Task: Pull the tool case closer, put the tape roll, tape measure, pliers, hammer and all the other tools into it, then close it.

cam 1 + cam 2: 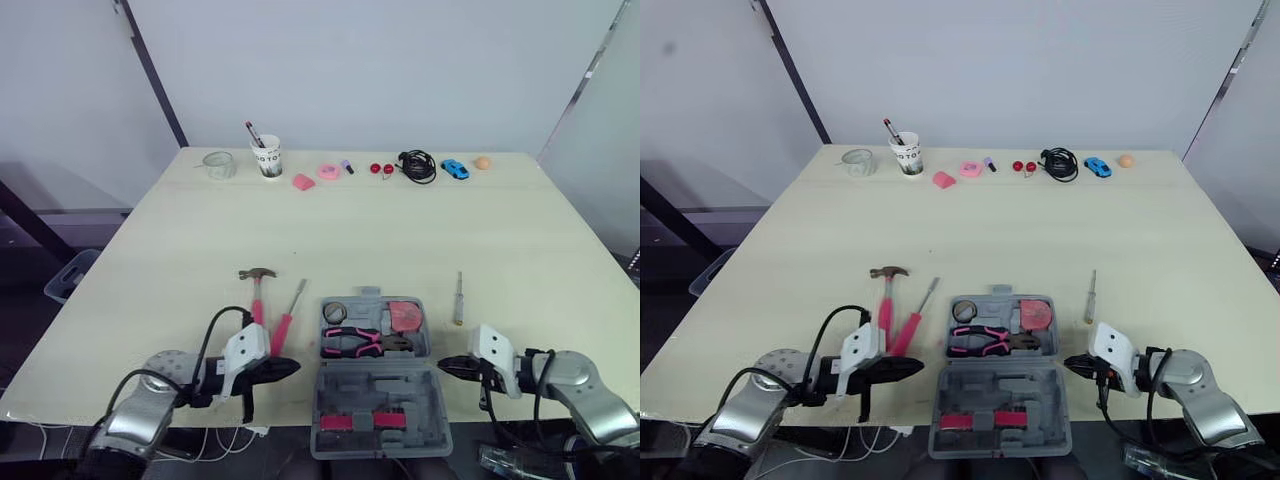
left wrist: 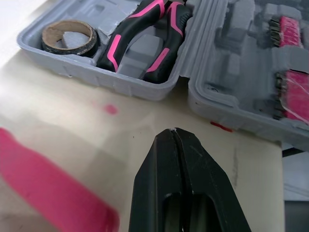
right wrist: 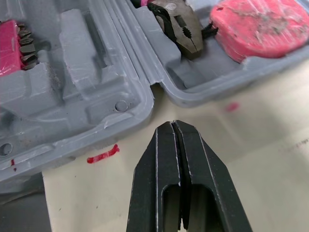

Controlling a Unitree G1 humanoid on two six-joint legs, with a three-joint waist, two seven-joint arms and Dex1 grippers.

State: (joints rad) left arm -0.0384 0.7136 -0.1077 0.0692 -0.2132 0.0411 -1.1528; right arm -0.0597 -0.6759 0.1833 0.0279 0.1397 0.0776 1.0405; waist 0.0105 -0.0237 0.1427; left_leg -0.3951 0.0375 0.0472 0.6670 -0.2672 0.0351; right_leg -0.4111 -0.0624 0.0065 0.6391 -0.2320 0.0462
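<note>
**Head views.** The tool case (image 1: 375, 375) lies open at the middle of the table's (image 1: 150, 260) near edge, and its lid half hangs over that edge.
- The tray half holds the tape roll (image 1: 334, 313) in its far-left corner, the tape measure (image 1: 405, 316) in its far-right corner, and the pliers (image 1: 362, 343) across the middle.
- The lid carries a pink strip (image 1: 362, 421), too small to make out.
- The hammer (image 1: 258, 290) and a pink screwdriver (image 1: 288, 320) lie on the table just left of the case. A slim screwdriver (image 1: 458, 300) lies to its right.
- The left gripper (image 1: 285, 368) sits low between the pink screwdriver's handle and the case's left wall, pointing at the case but not touching it.
- The right gripper (image 1: 447, 367) mirrors it at the case's right wall.
- At the far edge stands a paper cup (image 1: 267, 157) with dark lettering. Only something like "TO" can be read, as the cup's curve hides the rest.

**Left wrist view.** The jaws are pressed together and hold nothing.
- Their tip points at the case's hinge line, with bare table between tip and case.
- Beyond lie the tape roll and the pliers' handles; the pliers' head is cut off.
- A blurred pink handle (image 2: 53, 188) runs off the frame, and I cannot tell which tool it belongs to.

**Right wrist view.** The jaws are tight together and empty.
- Ahead is the hinge notch in the case's wall, with a short red mark (image 3: 102, 153) on the table just outside the lid's rim.
- The pliers' head and the tape measure lie beyond in the tray.
- The tape measure's face is scuffed and partly out of frame, and no label on it can be read.
</note>
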